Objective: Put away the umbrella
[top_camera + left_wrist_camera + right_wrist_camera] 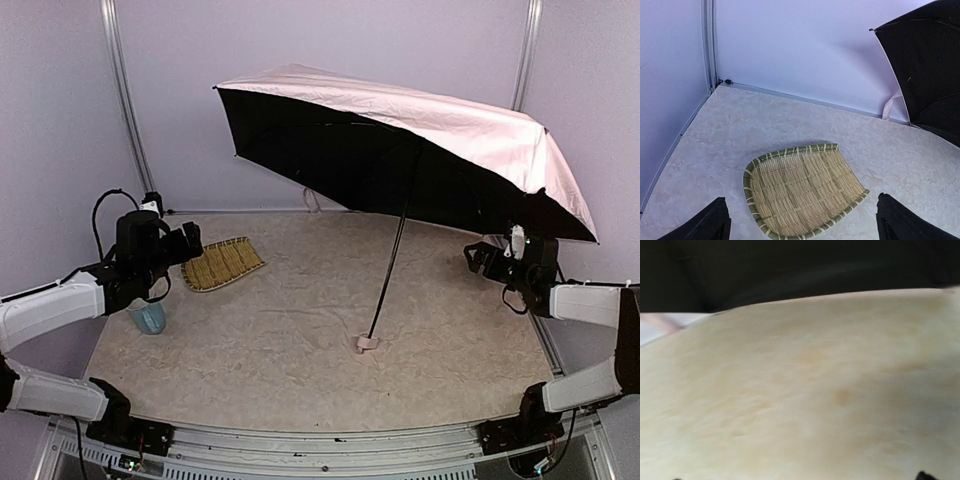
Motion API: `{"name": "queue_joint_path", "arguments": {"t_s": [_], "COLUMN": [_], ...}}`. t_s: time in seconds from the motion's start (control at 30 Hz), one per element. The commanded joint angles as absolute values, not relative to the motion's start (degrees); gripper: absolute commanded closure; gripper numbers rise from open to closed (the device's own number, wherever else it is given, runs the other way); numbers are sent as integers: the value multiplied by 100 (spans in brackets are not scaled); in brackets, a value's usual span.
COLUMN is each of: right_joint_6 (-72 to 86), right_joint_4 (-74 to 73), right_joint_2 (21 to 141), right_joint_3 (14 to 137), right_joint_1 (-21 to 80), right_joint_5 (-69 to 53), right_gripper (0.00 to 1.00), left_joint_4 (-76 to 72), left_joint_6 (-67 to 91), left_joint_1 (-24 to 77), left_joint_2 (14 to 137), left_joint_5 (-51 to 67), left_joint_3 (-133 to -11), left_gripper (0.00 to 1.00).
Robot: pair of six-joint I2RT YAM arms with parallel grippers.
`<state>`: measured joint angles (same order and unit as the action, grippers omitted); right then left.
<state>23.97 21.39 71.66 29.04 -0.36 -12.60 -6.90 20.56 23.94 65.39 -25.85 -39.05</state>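
1. Table: pale mottled top, bearing everything below.
2. Umbrella: fully open and tilted mid-table. Its canopy overhangs my right arm.
3. Woven tray: far left, well apart from the umbrella.
4. Left gripper: fingers spread, holding nothing, hovering near the tray.
5. Right gripper: under the canopy's edge, apparently spread and empty.
6. Shaft: thin and leaning.
7. Handle: small, resting on the table.

Risk, as I judge it: nudging the canopy from beneath would topple or roll the umbrella, and an off-centre pinch could bend the shaft.

Unclear: my right wrist view is blurred. The lining hides the runner and catch.
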Motion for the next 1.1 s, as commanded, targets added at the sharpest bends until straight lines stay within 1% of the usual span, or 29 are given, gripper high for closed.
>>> {"name": "queue_joint_path", "arguments": {"t_s": [0.0,0.03,0.13,0.2,0.27,0.33,0.57,0.63,0.7,0.73,0.8,0.83,0.9,0.93,1.0,1.07], "right_joint_6": [2400,2363,1918,1935,2276,2431,2590,2593,2800,2850,2948,3013,3149,3205,3282,3381], "right_joint_4": [3280,3410,2989,2840,2764,2659,2322,2133,2012,1981,1944,1957,2005,2031,2126,2290], "right_joint_2": [6966,6930,7094,7411,7730,8022,9024,9252,9485,9589,9788,9846,9899,9911,9920,9899], "right_joint_3": [2815,2904,3640,4183,4614,5035,6206,6460,6660,6749,6920,6992,7084,7120,7196,7259], "right_joint_1": [178,446,1388,1701,1766,1774,1900,1931,1934,1934,1934,1938,1942,1942,1951,1962], "right_joint_5": [-2870,-2751,-2099,-2051,-1902,-1696,-1832,-1760,-1693,-1672,-1653,-1665,-1721,-1793,-2096,-2512], "right_gripper": [1,0,0,0,0,0,0,3,11,18,39,54,76,84,95,100], "left_joint_4": [-1054,-1137,-1700,-2225,-2714,-2822,-2964,-3056,-3081,-3052,-2954,-2904,-2860,-2847,-2851,-2870], "left_joint_6": [2385,2424,2329,2086,1796,1707,1738,1739,1739,1722,1672,1583,1447,1377,1216,1088], "left_joint_1": [2422,2473,2914,3375,3846,4083,4347,4403,4464,4501,4582,4637,4706,4734,4755,4763], "left_joint_2": [6555,6536,6527,6635,6892,7171,7965,8095,8225,8281,8364,8381,8380,8373,8346,8359], "left_joint_5": [-2519,-2534,-2806,-3118,-3259,-3193,-2204,-2062,-2033,-2043,-2060,-2089,-2097,-2086,-1946,-1738], "left_joint_3": [-3953,-3948,-3815,-3719,-3763,-3963,-4454,-4448,-4464,-4493,-4569,-4605,-4634,-4644,-4665,-4702], "left_gripper": [1,1,1,1,1,1,1,1,1,1,2,2,2,2,2,2]}}
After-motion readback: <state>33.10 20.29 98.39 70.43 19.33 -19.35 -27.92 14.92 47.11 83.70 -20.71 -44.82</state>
